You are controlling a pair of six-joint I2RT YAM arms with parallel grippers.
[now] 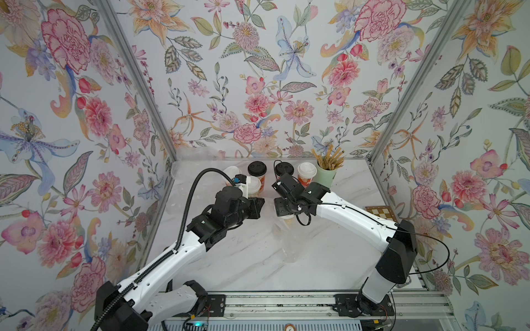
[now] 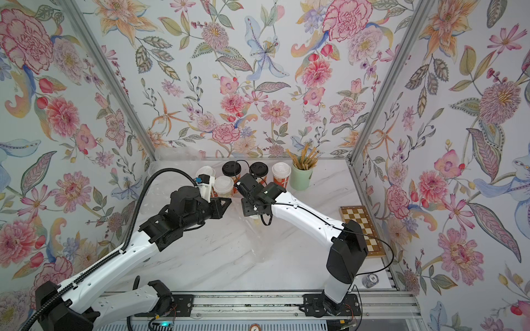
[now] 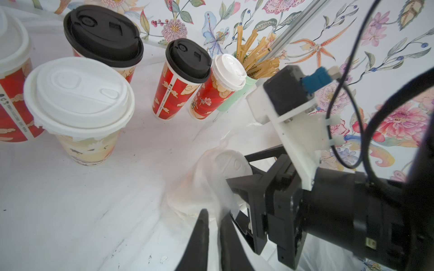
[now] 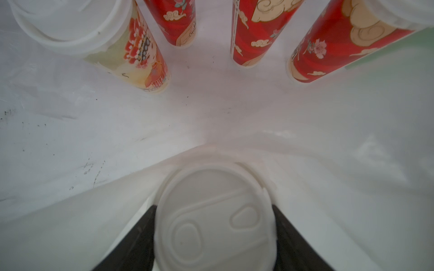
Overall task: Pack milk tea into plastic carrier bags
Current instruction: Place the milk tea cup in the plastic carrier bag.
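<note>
Currently, five cups stand along the counter's (image 1: 258, 272) back edge: two black-lidded cups (image 1: 257, 168) (image 1: 282, 167), three white-lidded cups (image 1: 306, 170) (image 1: 254, 185) (image 1: 231, 172). A sixth cup (image 4: 211, 234) sits mid-counter inside one bag (image 3: 185, 187), clamped by the right gripper (image 4: 214, 207). The left gripper (image 3: 213, 213) has its jaws slightly apart at the bag.

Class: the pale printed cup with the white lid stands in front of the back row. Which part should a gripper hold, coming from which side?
Grip the pale cup on its wall just under the white lid, jaws level, from the robot's side. It stands upright, the overhanging lid rim should stop slipping, and a black-lidded cup stands close behind.
</note>
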